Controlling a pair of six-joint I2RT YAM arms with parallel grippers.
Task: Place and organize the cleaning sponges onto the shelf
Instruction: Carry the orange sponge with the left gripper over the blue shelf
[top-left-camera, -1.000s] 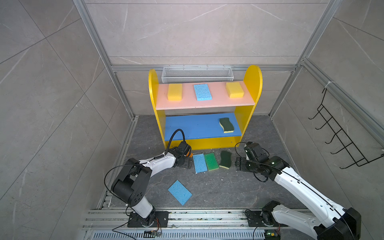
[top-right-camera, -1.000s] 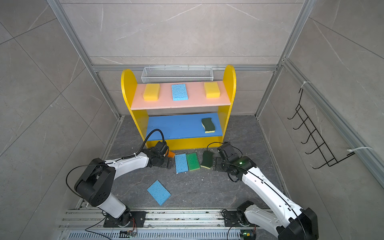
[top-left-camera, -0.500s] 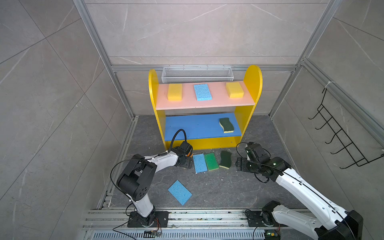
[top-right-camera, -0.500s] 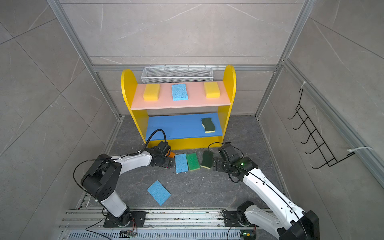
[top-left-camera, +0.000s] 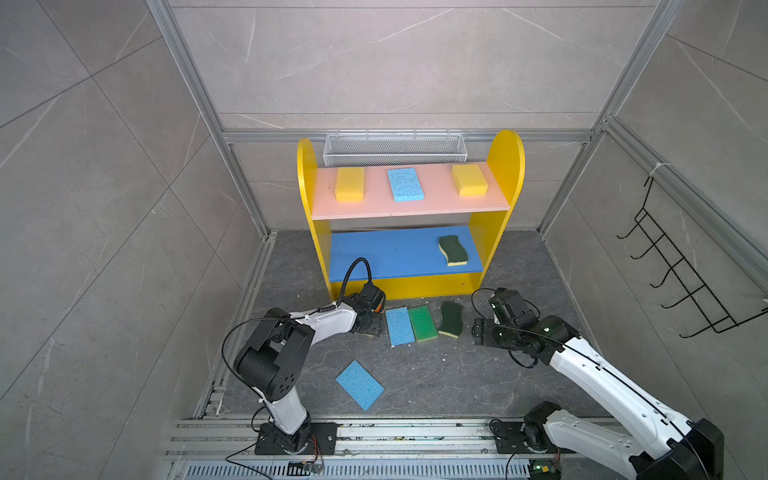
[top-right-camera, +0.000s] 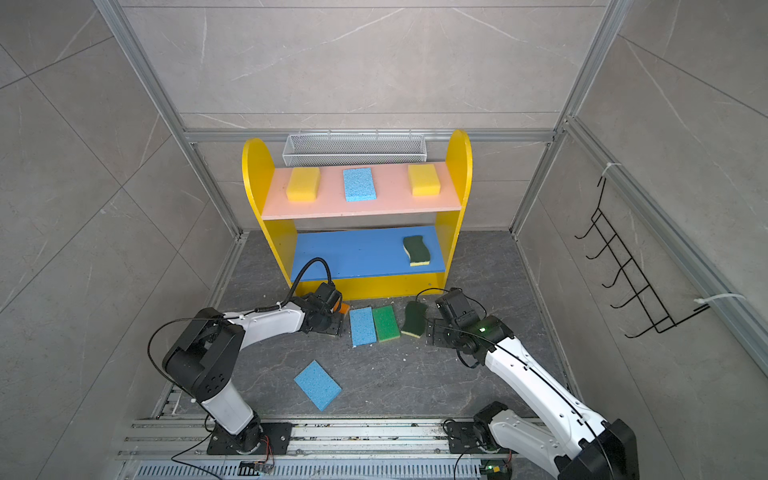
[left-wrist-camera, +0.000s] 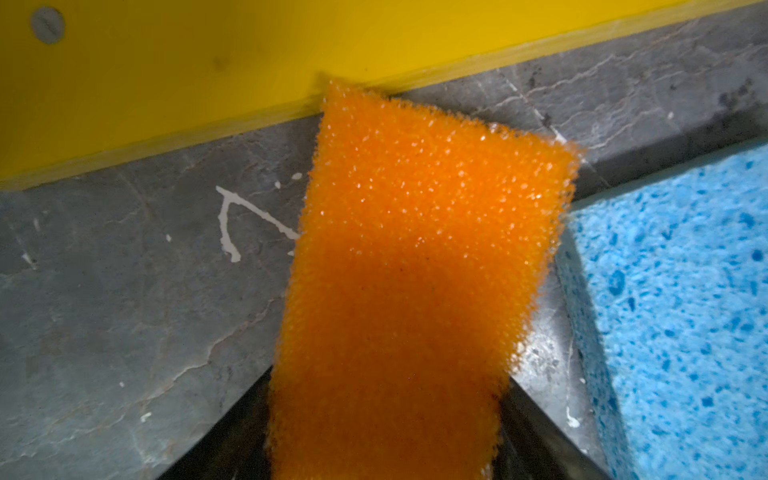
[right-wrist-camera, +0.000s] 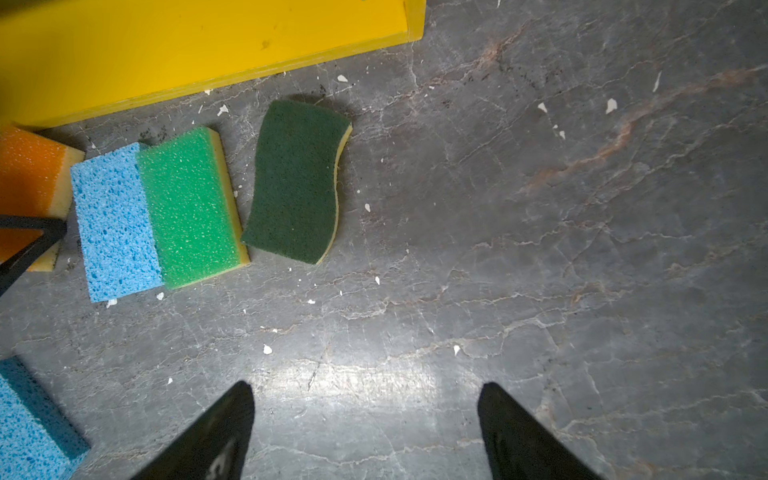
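Grey stone floor (top-left-camera: 457, 374) with little white crumbs (right-wrist-camera: 267, 349) is lying under everything, and grey tiled walls (top-left-camera: 104, 208) are standing all around. The left gripper (top-right-camera: 332, 322) is squeezing the orange sponge (left-wrist-camera: 415, 249) by its 2 long sides, right by the yellow bottom of the shelf (top-left-camera: 505, 166), likely so it can go up onto a board. The right gripper (right-wrist-camera: 365, 415) is hanging wide and empty over bare floor near the wavy dark green sponge (top-left-camera: 451, 318), maybe its next pick. 4 more are sitting on the shelf already.

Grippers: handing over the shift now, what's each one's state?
Left gripper: shut on the orange sponge.
Right gripper: open, holding nothing.
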